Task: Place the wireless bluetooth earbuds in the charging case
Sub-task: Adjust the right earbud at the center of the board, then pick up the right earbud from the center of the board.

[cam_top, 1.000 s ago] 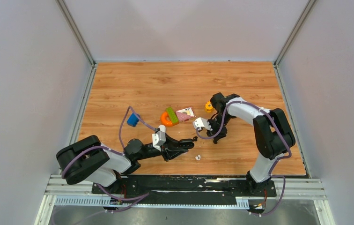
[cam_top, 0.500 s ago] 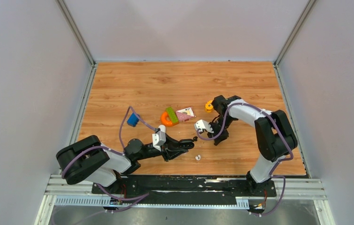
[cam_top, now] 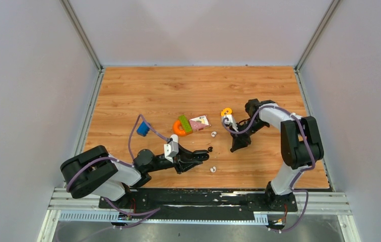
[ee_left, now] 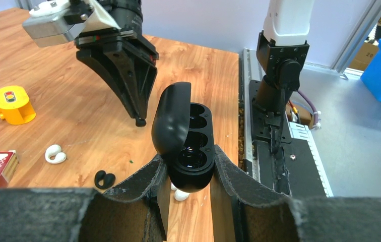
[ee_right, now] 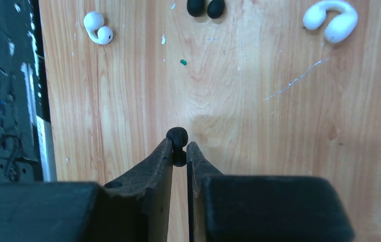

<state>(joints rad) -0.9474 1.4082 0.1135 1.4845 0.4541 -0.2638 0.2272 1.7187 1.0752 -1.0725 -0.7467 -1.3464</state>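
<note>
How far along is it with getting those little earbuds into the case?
Done: nothing is seated yet; the open charging case clamped in the left gripper looks empty. In hand: the right gripper pinches one black earbud. Left: that bud, plus two white earbuds and a second black earbud lying on the table.

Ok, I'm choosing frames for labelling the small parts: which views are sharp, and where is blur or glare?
Right wrist: black earbud and table grain sharp, pale sheen mid-frame, near fingers soft. Left wrist: charging case crisp, foreground pads blurred. Top external: even light, earbuds mere specks.
</note>
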